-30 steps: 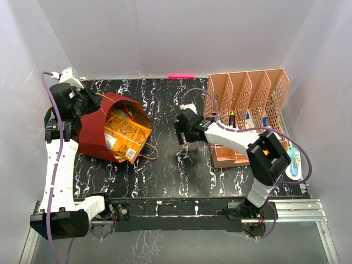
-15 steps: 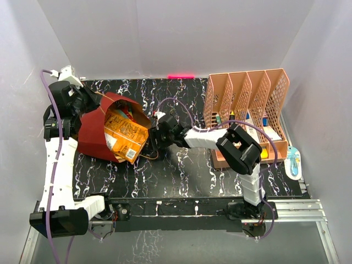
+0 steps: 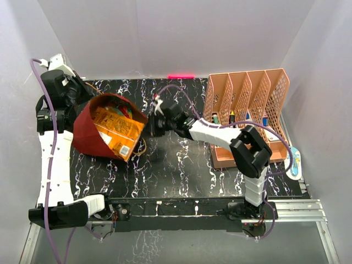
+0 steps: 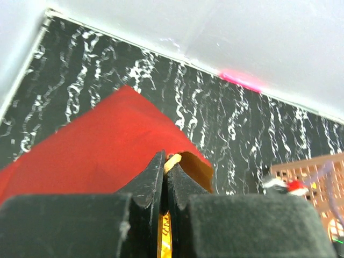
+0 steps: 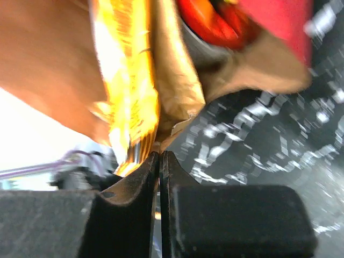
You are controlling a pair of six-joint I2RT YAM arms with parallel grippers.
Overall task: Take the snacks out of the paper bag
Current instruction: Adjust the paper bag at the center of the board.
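The red paper bag [image 3: 87,135] lies tilted at the left, its brown mouth facing right. Snacks fill the mouth: a large orange packet [image 3: 114,129] in front, a red one [image 3: 127,111] behind it. My left gripper [image 3: 74,93] is at the bag's back rim and is shut on the bag's tan cord handle, with the red bag wall [image 4: 97,145] below it. My right gripper [image 3: 154,124] is at the mouth's right side. In the right wrist view its jaws [image 5: 159,155] are pressed together on the crimped edge of the orange packet [image 5: 129,80], right beside the bag's brown rim [image 5: 177,91].
A pink mesh desk organiser [image 3: 247,93] holding pens stands at the back right. A teal item [image 3: 294,162] lies at the table's right edge. White walls enclose the black marbled table [image 3: 176,165] on three sides.
My right gripper has swung left from mid-table to the bag's mouth and closed there. My left gripper has pulled the bag's back rim up and to the left, tilting the mouth more upward.
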